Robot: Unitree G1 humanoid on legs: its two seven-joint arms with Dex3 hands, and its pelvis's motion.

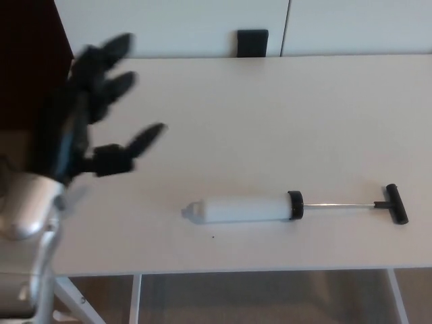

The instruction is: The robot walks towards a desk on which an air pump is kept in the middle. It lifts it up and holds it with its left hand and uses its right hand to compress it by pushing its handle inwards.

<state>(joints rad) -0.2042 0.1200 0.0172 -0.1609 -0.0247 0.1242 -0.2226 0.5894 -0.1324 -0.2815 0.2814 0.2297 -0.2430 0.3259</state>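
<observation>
1. Our left hand (pixel 88 115) hovers above the desk's (pixel 270 101) left side, fingers spread wide, empty.
2. The pump (pixel 243 208) lies near the front edge, handle (pixel 397 204) pulled out rightward.
3. A clumsy grab may roll it off.

An air pump (pixel 270 207) with a white barrel, black collar and black T-handle is laid flat near the desk's (pixel 270 115) front edge, its thin rod fully drawn out toward the right edge
</observation>
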